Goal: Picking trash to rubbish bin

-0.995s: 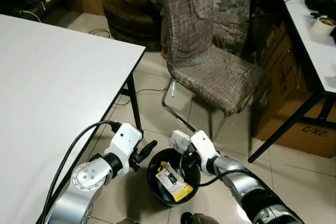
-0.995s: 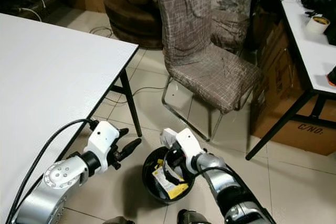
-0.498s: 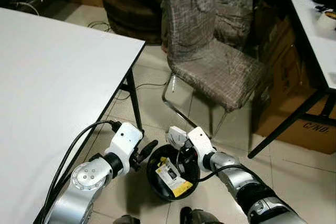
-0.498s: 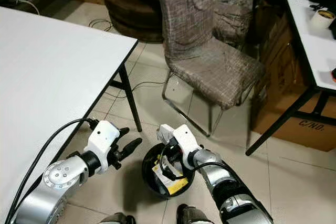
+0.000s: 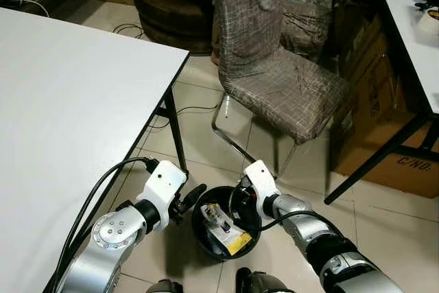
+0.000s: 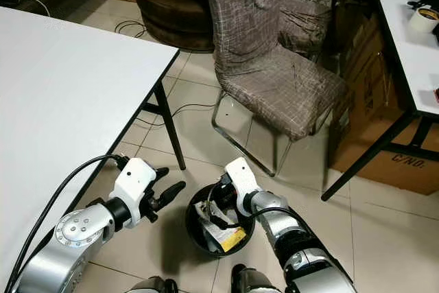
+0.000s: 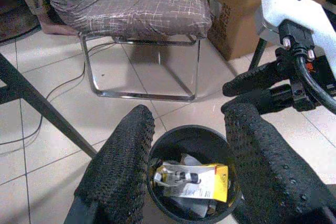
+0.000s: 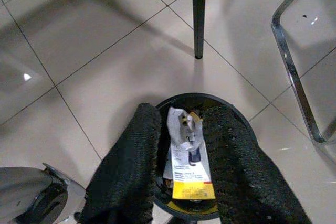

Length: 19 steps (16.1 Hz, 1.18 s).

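Observation:
A round black rubbish bin (image 5: pixel 198 228) stands on the tiled floor right in front of me. Inside lies a yellow and white package (image 8: pixel 191 174) with a crumpled white piece (image 8: pixel 177 123) on top of it. My right gripper (image 5: pixel 238 202) hangs over the bin's far right rim, pointing down into it. Its fingers (image 8: pixel 134 156) are open and hold nothing, and the trash shows between them below. My left gripper (image 5: pixel 193 195) hovers just left of the bin, open and empty. In its wrist view the bin (image 7: pixel 195 130) and package (image 7: pixel 202 182) lie between the fingers.
A grey fabric chair (image 5: pixel 288 87) with chrome legs stands just beyond the bin. A white table (image 5: pixel 62 101) with a black leg (image 5: pixel 175 135) is at the left. At the right are another table's leg (image 5: pixel 374 162) and a cardboard box (image 5: pixel 405 169). My feet (image 5: pixel 254 283) are beside the bin.
The right wrist has barely moved and stays over the bin's far right rim. The left gripper stays beside the bin. The camera has shifted slightly.

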Motion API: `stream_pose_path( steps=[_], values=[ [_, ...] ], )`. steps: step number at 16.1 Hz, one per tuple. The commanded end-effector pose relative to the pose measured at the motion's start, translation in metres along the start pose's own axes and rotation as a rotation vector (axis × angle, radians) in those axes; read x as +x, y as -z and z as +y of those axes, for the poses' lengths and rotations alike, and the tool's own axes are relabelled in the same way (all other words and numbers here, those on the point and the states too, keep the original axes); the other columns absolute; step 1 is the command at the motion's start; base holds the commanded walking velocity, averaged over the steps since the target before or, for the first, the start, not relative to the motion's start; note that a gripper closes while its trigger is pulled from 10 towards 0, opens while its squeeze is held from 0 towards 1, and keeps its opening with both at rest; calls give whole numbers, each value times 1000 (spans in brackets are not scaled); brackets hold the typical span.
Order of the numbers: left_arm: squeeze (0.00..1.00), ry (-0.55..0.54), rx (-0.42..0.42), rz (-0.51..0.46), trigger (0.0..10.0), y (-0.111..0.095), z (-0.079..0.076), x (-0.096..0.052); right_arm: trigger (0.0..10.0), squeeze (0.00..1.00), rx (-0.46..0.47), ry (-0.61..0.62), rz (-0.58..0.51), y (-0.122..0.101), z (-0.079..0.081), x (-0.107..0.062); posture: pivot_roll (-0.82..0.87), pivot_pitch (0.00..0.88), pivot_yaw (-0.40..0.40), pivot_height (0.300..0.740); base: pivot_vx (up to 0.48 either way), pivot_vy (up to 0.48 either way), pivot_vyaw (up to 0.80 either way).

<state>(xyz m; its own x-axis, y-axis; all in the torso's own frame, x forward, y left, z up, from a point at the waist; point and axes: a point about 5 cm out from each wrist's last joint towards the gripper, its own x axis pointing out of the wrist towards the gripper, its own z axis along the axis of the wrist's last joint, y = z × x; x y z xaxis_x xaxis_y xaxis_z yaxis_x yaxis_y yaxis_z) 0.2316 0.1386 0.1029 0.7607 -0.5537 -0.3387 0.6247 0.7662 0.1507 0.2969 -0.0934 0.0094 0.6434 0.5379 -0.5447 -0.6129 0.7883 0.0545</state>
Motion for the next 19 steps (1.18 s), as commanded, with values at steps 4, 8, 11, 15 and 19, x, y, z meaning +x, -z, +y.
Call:
stream_pose_path(
  steps=[4, 8, 11, 15, 19],
  values=[
    [0, -30, -58, -15, 10000, -3, -3, -3, 10000, 0, 22, 81, -104, -12, -13, -17, -14, 144, -36, 740, 0, 0, 0],
    [0, -126, -101, -37, 10000, -3, -3, -5, 10000, 0, 52, 185, -217, -12, -9, -52, -21, 106, -34, 740, 0, 0, 0],
    [0, -195, -141, -51, 10000, -3, 0, -4, 10000, 0, 101, 238, -245, -5, 4, -72, -18, 78, -26, 740, 0, 0, 0],
    [0, -198, -131, -46, 10000, -5, 2, -4, 10000, 0, 106, 251, -229, -6, 15, -82, -28, 71, -25, 740, 0, 0, 0],
    [0, -181, -120, -57, 10000, -9, 3, -1, 10000, 0, 93, 261, -229, -11, 12, -87, -21, 67, -26, 740, 0, 0, 0]
  ],
)
